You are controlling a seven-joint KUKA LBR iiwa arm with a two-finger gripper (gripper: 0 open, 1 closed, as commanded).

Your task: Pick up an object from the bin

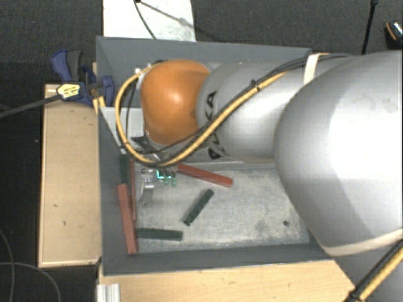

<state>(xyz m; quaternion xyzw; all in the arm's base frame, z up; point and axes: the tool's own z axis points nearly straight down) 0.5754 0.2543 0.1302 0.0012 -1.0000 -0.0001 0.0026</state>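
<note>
Hanging low by bin wall | brown stick is lying flush there, probably crowding grasps | fingers' spread: cannot tell

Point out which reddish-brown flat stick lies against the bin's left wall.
The reddish-brown flat stick reaching the near left corner; the other reddish stick lies angled on the open floor.

Close, oblique overhead onto bin
</note>
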